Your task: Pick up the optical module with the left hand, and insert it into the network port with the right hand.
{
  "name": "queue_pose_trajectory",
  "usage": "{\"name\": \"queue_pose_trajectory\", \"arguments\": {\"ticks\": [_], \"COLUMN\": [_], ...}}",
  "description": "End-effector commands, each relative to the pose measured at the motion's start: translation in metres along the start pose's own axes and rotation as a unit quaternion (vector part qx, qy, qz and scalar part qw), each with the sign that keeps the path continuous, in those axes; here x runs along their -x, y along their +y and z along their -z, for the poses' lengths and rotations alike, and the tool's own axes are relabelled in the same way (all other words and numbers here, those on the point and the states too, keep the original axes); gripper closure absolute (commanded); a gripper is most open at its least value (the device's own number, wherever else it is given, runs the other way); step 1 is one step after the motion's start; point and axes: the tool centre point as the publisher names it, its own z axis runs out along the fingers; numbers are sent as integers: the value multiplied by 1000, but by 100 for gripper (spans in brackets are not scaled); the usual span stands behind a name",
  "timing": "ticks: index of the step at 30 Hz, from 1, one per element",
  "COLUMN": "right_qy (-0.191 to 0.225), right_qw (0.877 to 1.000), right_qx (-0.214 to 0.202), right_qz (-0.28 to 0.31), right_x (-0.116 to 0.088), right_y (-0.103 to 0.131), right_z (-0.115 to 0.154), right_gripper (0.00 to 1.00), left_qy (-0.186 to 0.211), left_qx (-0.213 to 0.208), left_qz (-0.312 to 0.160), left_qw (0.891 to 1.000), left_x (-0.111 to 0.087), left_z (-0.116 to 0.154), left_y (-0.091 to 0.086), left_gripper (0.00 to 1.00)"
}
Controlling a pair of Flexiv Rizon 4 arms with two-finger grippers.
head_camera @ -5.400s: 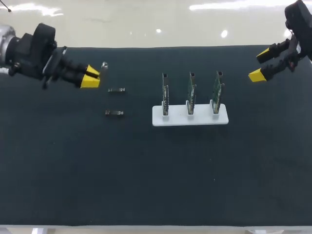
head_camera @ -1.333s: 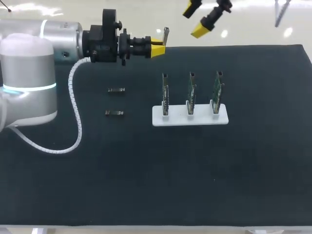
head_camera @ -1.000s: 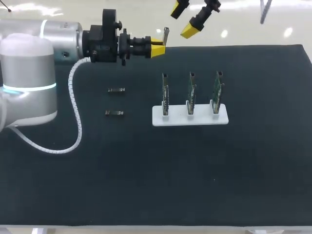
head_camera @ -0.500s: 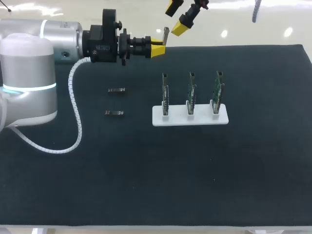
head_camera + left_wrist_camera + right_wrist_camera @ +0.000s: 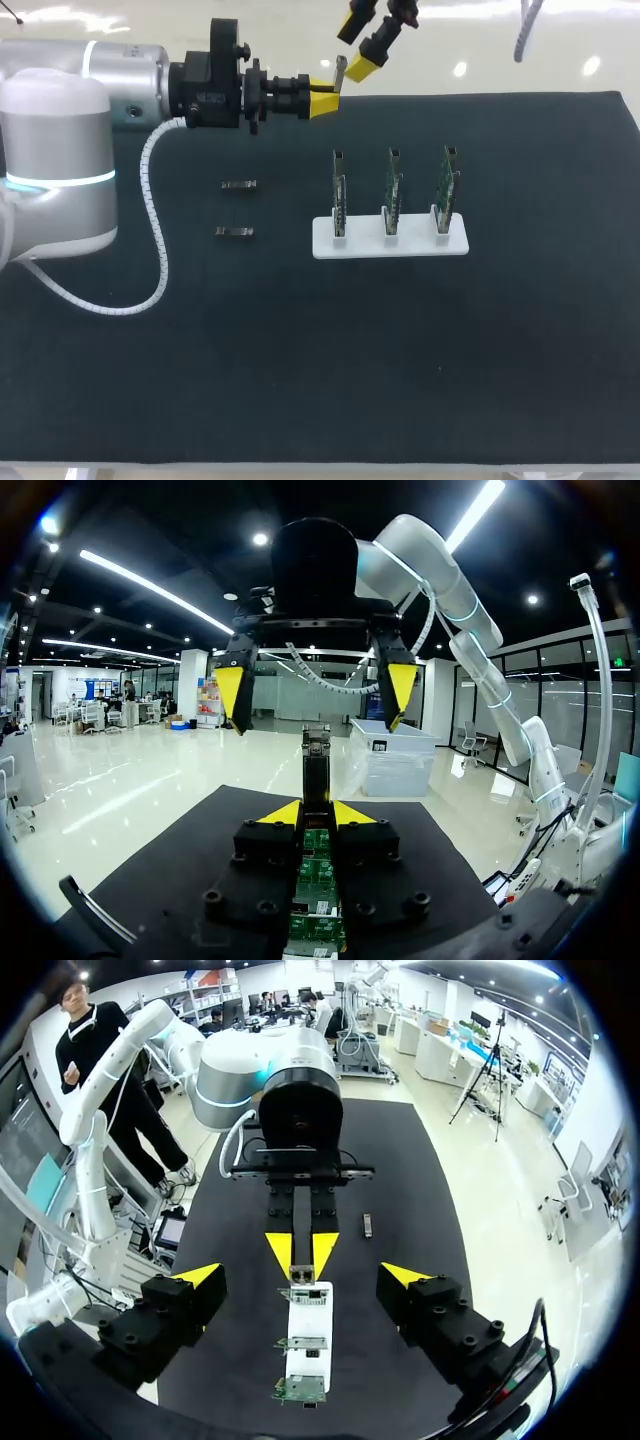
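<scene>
1. Head view: your left gripper (image 5: 322, 86) is clamping the module (image 5: 340, 70) by its lower end, holding it upright over the table's far edge. Your right gripper (image 5: 357, 45) is hanging open just beside its top. The ports (image 5: 391, 190) are waiting well apart on the white stand (image 5: 325, 246).
2. Left wrist view: the right fingers (image 5: 235, 690) are standing wide either side of the module (image 5: 317, 765), not touching it. If they are closing off-centre, you are risking knocking it askew.
3. Right wrist view: the module (image 5: 302, 1225) is pointing end-on, centred. If the left gripper is releasing early, you are risking a drop.

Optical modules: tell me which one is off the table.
The optical module held upright in the left gripper; the other two lie flat on the table.
</scene>
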Motion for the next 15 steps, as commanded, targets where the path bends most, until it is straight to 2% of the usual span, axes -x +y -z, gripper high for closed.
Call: {"name": "queue_pose_trajectory", "arguments": {"ticks": [1,14,15], "right_qy": [3,13,13], "right_qw": [1000,1000,1000], "right_qx": [-10,-11,-11], "right_qz": [-5,-16,-16], "right_x": [3,5,4], "right_y": [6,3,3], "right_z": [-2,-9,-9], "right_gripper": [0,0,12], "left_qy": [-1,-1,-1], "left_qx": [3,3,3], "left_qz": [-1,-1,-1], "left_qw": [1000,1000,1000], "left_x": [-1,-1,-1], "left_z": [0,0,0], "left_y": [-2,-2,-2], "left_gripper": [100,100,100]}}
